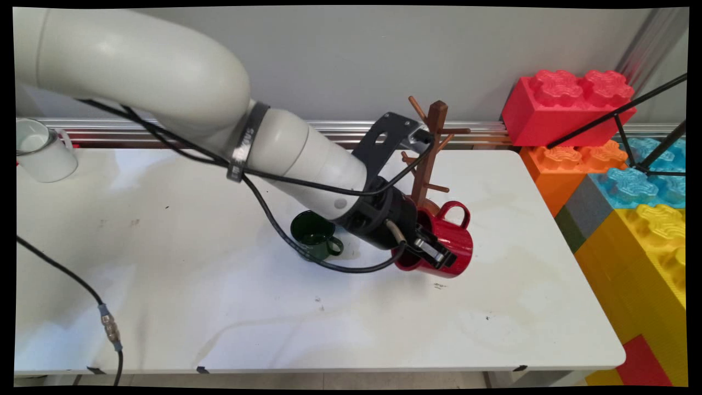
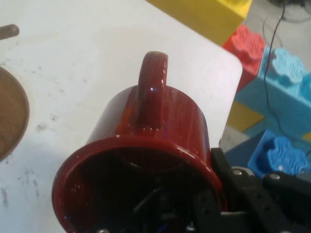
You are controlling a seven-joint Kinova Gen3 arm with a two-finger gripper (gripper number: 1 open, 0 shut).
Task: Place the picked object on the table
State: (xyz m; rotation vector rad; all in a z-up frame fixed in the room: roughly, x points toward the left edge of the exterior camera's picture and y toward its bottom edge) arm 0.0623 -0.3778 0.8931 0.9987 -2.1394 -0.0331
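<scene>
At the far left edge of the table (image 1: 164, 307) stands a white mug (image 1: 41, 151), well apart from all else; the wide front and left part of the top is bare. Near the middle is a green mug (image 1: 315, 237), just beside the arm. To its right the gripper (image 1: 433, 249) is closed on the wall of the red mug (image 1: 447, 247), one finger inside and one outside, the mug tilted with its handle up. Just behind it is the wooden mug tree (image 1: 430, 159). Big toy blocks (image 1: 630, 181) stand beyond the right edge.
</scene>
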